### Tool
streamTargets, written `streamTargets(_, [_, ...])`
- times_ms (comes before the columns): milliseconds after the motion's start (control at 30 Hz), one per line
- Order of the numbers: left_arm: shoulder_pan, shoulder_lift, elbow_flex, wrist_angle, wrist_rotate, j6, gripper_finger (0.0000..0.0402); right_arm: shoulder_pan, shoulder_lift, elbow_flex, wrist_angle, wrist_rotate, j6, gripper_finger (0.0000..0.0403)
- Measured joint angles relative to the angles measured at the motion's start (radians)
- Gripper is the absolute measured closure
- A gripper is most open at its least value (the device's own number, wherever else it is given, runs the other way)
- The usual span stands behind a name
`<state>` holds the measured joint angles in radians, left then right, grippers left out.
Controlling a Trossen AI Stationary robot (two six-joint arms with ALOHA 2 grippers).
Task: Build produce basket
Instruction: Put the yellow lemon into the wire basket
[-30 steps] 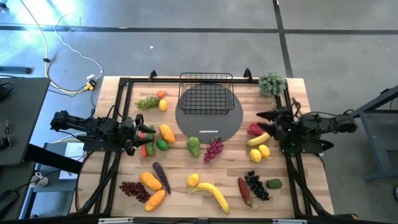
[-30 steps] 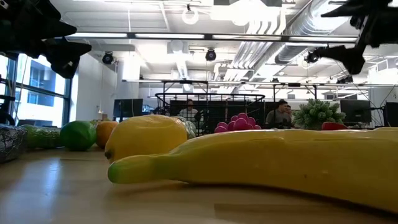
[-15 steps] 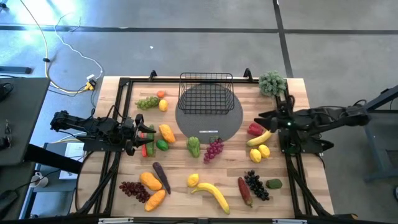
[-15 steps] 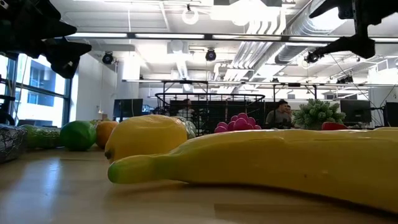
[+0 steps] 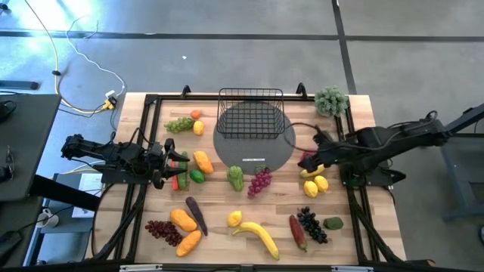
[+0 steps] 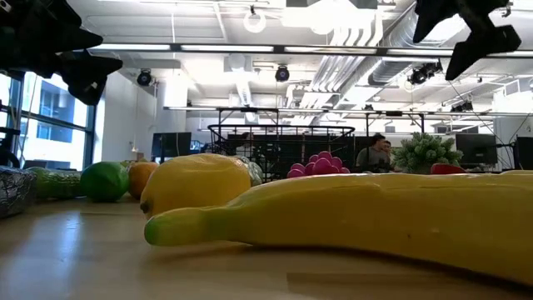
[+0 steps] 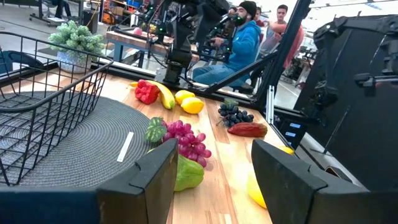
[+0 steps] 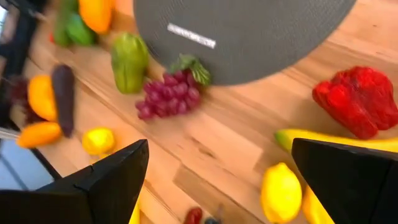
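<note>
Hovering over lumpy red pepper (image 5: 309, 156), right gripper (image 5: 318, 140) spread; left gripper (image 5: 168, 168) apart

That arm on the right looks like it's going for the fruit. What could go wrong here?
Crowding, mostly. The right tool hangs open above the red pepper, with a banana and two lemons packed close beside it, so it might nudge or grab a neighbour instead. The basket is small and sits on a grey round mat; a piece dropped near its rim could roll off.
</note>
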<state>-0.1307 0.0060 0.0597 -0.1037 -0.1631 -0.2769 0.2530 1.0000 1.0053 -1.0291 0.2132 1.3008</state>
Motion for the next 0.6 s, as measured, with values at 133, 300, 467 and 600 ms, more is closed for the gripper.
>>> streamTargets(133, [0.000, 0.000, 0.000, 0.000, 0.000, 0.000, 0.0208, 0.041, 0.079, 0.071, -0.059, -0.009, 0.010, 0.0024])
streamTargets(300, [0.000, 0.000, 0.000, 0.000, 0.000, 0.000, 0.0208, 0.094, 0.141, 0.095, -0.085, -0.008, 0.097, 0.0024])
streamTargets(467, [0.000, 0.000, 0.000, 0.000, 0.000, -0.069, 0.0208, 0.146, 0.210, 0.093, -0.123, -0.009, 0.188, 0.0024])
streamTargets(600, [0.000, 0.000, 0.000, 0.000, -0.002, -0.133, 0.0208, 0.174, 0.262, 0.093, -0.123, -0.018, 0.220, 0.0024])
